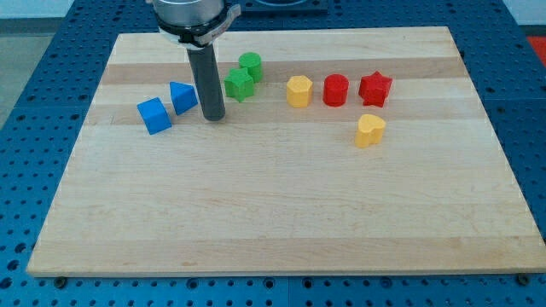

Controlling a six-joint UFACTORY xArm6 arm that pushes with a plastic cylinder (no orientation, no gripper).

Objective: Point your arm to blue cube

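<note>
Nearest the view's bottom, the yellow heart [369,130] sits alone. At mid-board my tip [212,117], a bare rod holding nothing, stands just right of the blue wedge [182,96], the blue cube [153,115] one block beyond leftward, green blocks [240,83] behind.

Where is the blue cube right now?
The blue cube sits on the view's left side of the wooden board, just left of the other blue block. My tip is to the right of both.

Blue cube [153,115], turned slightly askew, resting flat, board's left side
</note>
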